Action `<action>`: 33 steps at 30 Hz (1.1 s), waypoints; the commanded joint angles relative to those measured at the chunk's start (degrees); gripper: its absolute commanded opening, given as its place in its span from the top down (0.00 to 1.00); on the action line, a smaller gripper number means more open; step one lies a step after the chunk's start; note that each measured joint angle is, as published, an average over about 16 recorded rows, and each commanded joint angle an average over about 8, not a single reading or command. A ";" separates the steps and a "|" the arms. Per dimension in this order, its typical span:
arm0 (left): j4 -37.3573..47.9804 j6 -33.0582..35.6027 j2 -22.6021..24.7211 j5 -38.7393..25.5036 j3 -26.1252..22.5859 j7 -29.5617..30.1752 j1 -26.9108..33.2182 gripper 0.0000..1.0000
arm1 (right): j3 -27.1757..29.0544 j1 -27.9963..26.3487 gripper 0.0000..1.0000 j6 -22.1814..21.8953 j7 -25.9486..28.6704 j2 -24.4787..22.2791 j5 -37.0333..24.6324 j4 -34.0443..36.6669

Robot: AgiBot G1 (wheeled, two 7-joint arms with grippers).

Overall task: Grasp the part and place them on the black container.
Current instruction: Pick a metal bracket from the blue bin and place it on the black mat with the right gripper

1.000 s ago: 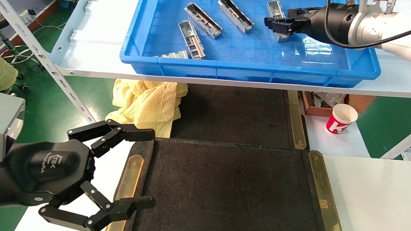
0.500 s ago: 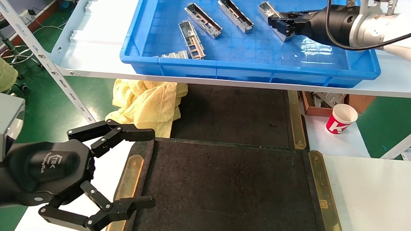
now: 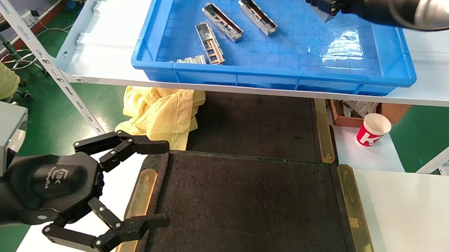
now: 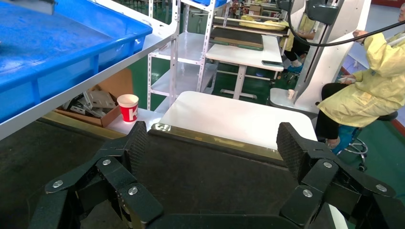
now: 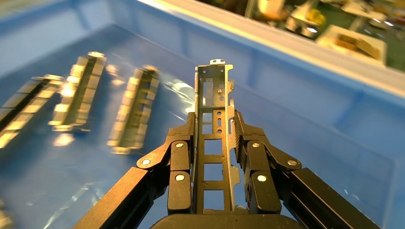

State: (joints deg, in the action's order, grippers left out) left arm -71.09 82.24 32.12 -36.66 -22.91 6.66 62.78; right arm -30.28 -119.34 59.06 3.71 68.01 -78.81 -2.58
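My right gripper (image 3: 322,3) is at the top edge of the head view, above the blue bin (image 3: 272,80). It is shut on one silver-grey part (image 5: 214,95), which runs lengthwise between its fingers and sticks out past the tips, clear of the bin floor. Several more parts lie in the bin: two side by side (image 3: 222,22) (image 3: 257,16), one below them (image 3: 210,43) and one against the front wall (image 3: 191,59). The black container (image 3: 251,210) lies on the table below. My left gripper (image 3: 165,184) hangs open and empty over its left edge.
A yellow cloth (image 3: 160,113) lies under the shelf beside a second black tray (image 3: 255,123). A red and white paper cup (image 3: 373,129) stands at the right. A slanted metal shelf strut (image 3: 49,67) is at the left. A white tabletop (image 3: 413,217) lies right of the container.
My right gripper has closed on the part at the bin's right and lifted it up toward the top of the head view. The left arm has not moved.
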 commanded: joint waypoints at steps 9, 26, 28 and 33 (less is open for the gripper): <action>0.00 0.00 0.00 0.00 0.00 0.00 0.00 0.00 | 0.25 -2.24 1.00 22.72 -2.78 -5.72 0.99 -2.01; 0.00 0.00 0.00 0.00 0.00 0.00 0.00 0.00 | -6.08 6.03 1.00 33.18 -0.99 -13.94 8.68 -18.98; 0.00 0.00 0.00 0.00 0.00 0.00 0.00 0.00 | -7.97 7.70 1.00 33.05 -0.16 -15.42 10.95 -22.70; 0.00 0.00 0.00 0.00 0.00 0.00 0.00 0.00 | -12.88 10.45 1.00 32.53 0.30 -17.72 14.96 -29.37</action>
State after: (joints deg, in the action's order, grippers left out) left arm -71.09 82.24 32.12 -36.66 -22.92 6.66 62.78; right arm -42.74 -109.30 91.44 2.87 51.24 -64.84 -30.25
